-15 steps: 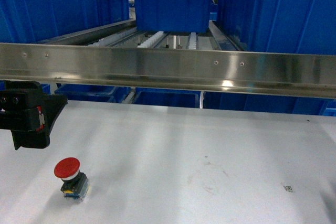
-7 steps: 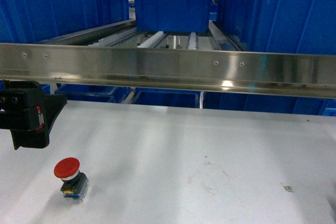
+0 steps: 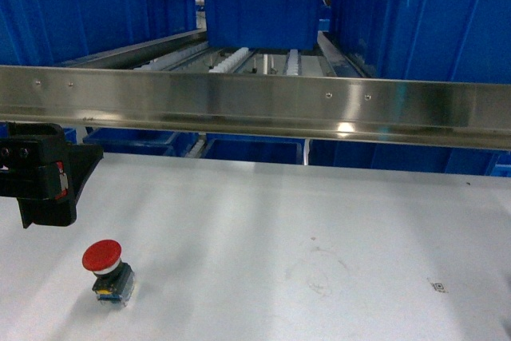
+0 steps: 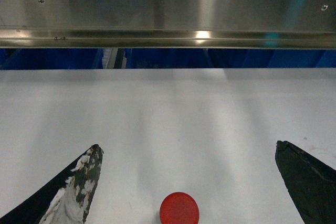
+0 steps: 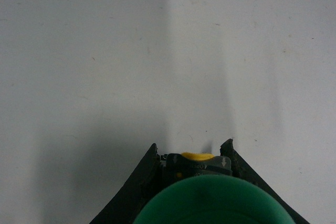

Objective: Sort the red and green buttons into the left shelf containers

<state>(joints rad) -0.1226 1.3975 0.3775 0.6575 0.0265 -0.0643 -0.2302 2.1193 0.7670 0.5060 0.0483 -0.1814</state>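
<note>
White table (image 3: 319, 221), steel rail (image 3: 255, 105), blue bins (image 3: 72, 13) behind

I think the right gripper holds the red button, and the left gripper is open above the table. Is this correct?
Not quite. The right gripper holds the green button, as the right wrist view shows. The red button stands free on the table, and the left gripper is indeed open above it.
</note>
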